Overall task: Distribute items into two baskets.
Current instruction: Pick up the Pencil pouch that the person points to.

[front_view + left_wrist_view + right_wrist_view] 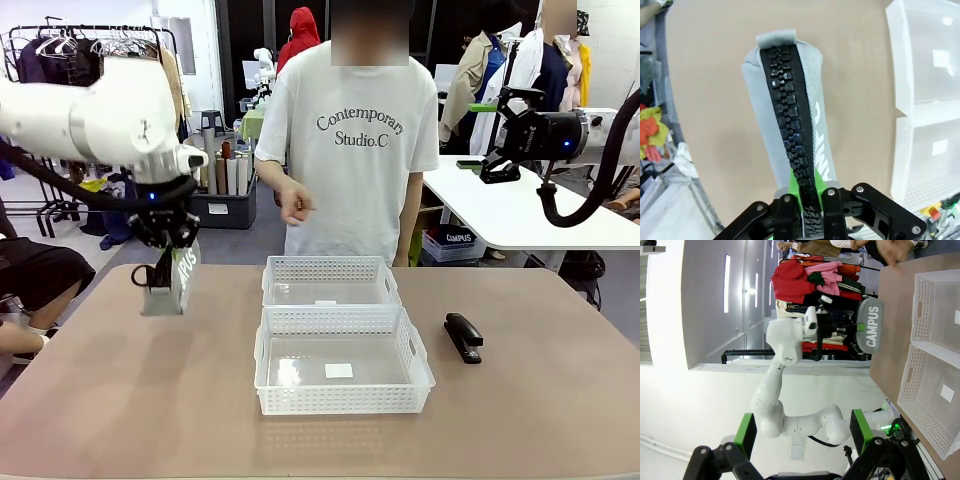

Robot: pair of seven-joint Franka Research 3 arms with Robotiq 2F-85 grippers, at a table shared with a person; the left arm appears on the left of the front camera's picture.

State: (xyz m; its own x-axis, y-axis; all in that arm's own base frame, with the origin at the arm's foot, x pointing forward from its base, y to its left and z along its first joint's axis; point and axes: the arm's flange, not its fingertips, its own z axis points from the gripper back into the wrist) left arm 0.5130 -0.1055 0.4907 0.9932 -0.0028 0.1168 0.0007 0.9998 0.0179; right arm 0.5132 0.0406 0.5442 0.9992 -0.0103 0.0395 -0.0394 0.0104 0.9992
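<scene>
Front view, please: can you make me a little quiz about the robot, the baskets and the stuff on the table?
1. True or false: the black stapler lies inside one of the two white baskets.
2. What is the left gripper shut on? A) the stapler B) the grey CAMPUS pouch C) nothing
3. Fill the gap: the right gripper, raised above the table, has its jaws ____.

Key: 1 false, it lies on the table to the right of the baskets. 2 B. 3 open.
</scene>
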